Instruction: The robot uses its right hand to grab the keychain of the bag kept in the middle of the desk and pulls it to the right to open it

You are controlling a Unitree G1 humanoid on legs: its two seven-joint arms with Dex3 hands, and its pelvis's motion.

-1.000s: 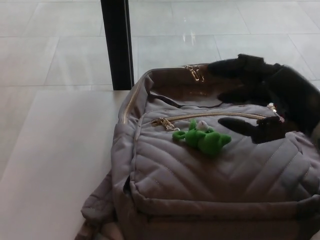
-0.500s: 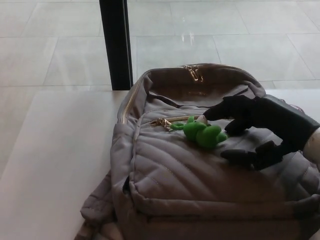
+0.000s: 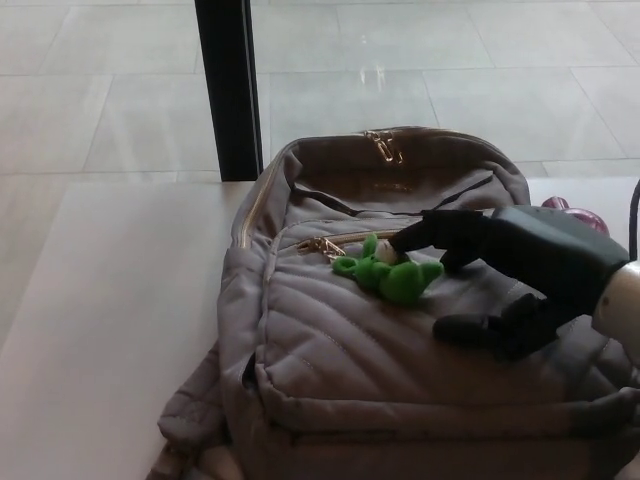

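A grey quilted backpack [image 3: 380,350] lies on the pale desk [image 3: 110,300], its front pocket facing up. A gold zipper [image 3: 330,244] runs along the pocket's top edge, with its pull at the left end. A bright green toy keychain [image 3: 392,275] hangs from that pull and rests on the pocket. My right hand [image 3: 500,270] comes in from the right, open. Its upper fingers [image 3: 425,236] reach over the keychain's top and touch it, while the thumb [image 3: 480,330] lies apart on the fabric below and to the right. My left hand does not show.
A black vertical post [image 3: 228,90] stands behind the desk's far edge, left of the bag. A pink object [image 3: 575,212] peeks out behind the bag at the right. A second gold zipper pull [image 3: 388,146] sits at the bag's top. Tiled floor lies beyond.
My right hand has come down from above the bag's top right and moved left onto the front pocket, its fingers now at the green keychain. The keychain has shifted slightly left.
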